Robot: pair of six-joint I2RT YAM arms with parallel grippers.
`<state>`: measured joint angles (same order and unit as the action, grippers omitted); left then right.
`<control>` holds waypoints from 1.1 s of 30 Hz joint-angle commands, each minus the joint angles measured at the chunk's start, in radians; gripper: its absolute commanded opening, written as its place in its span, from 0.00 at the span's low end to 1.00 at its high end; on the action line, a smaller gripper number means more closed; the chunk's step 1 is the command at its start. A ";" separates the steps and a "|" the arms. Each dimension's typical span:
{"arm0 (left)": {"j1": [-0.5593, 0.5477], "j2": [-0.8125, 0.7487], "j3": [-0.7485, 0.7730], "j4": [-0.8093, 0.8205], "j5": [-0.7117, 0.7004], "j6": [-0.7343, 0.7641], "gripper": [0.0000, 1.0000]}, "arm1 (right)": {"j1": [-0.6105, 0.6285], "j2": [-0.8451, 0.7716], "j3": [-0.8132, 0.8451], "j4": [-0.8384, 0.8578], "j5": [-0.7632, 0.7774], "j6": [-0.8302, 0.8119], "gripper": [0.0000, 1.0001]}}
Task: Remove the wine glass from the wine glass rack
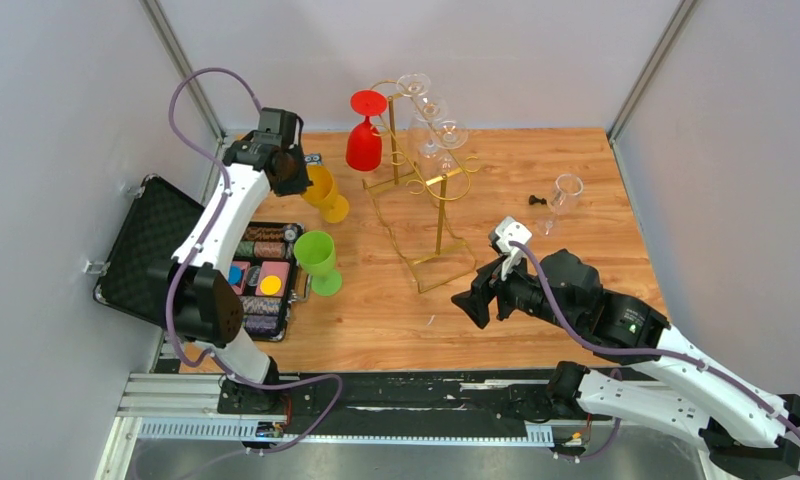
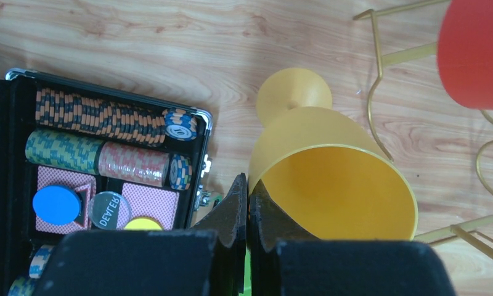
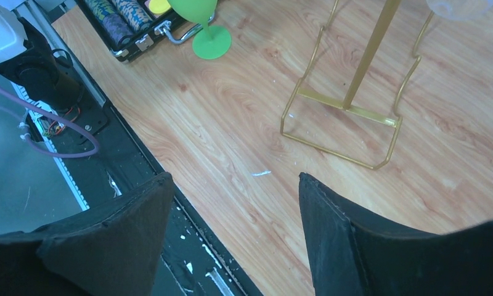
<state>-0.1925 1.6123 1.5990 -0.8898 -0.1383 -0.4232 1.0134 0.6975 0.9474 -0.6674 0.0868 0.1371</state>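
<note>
Left of the gold wire wine glass rack [image 3: 368, 57], a yellow plastic wine glass [image 2: 330, 185] is pinched at its rim by the left pincer [image 2: 248, 197]; the right pincer [image 3: 235, 179] is spread.

— Where is room opening?
— Bare desk [image 1: 376, 310] is lying between the wine glass rack [image 1: 440, 215] and the near edge.
— What is blocking?
— A yellow goblet [image 1: 324, 190] and a green goblet [image 1: 316, 255] are crowding its left side.

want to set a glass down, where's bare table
Bare wood: in front of the rack toward the near edge, and between rack and the lone clear glass. Crowded left: chip case, green glass, yellow glass in the left gripper.
</note>
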 commanded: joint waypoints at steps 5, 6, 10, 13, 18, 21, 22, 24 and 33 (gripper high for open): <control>0.025 0.092 0.066 0.007 -0.003 0.023 0.00 | 0.001 -0.009 0.048 -0.043 -0.008 0.059 0.74; 0.028 0.097 0.068 0.005 -0.008 0.025 0.00 | 0.001 -0.010 0.048 -0.047 -0.006 0.061 0.74; 0.032 0.129 0.083 -0.011 -0.026 0.033 0.00 | 0.001 -0.010 0.049 -0.051 -0.003 0.062 0.75; 0.034 0.156 0.095 -0.025 -0.039 0.042 0.00 | 0.001 -0.008 0.047 -0.052 0.000 0.062 0.75; 0.035 0.179 0.100 -0.037 -0.049 0.054 0.00 | 0.001 -0.002 0.043 -0.054 0.002 0.059 0.75; 0.036 0.188 0.104 -0.046 -0.056 0.062 0.00 | 0.001 0.002 0.045 -0.057 0.002 0.058 0.75; 0.036 0.193 0.107 -0.047 -0.056 0.062 0.01 | 0.001 0.001 0.044 -0.057 0.002 0.056 0.75; 0.036 0.201 0.113 -0.053 -0.056 0.066 0.03 | 0.001 0.001 0.044 -0.057 0.005 0.055 0.75; 0.036 0.227 0.155 -0.069 -0.050 0.074 0.23 | 0.001 -0.006 0.046 -0.067 0.010 0.054 0.76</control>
<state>-0.1658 1.8332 1.6974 -0.9508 -0.1795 -0.3637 1.0134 0.7017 0.9550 -0.7334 0.0853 0.1822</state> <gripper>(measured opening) 0.190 0.757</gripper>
